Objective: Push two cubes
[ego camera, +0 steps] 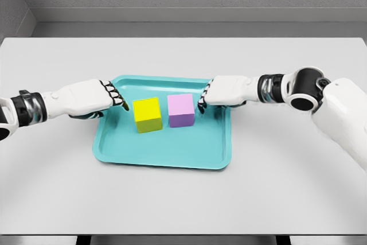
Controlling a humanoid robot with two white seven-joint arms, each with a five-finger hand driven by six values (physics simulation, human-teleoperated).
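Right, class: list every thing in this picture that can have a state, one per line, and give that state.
yellow cube: upright in the tray, apart from the purple cube, untouched.
purple cube: upright in the tray, right of the yellow one, right fingertips very near its side.
teal tray: flat on the table, holding both cubes.
left hand: fingers extended, holding nothing, beside the yellow cube.
right hand: fingers curled downward, holding nothing.
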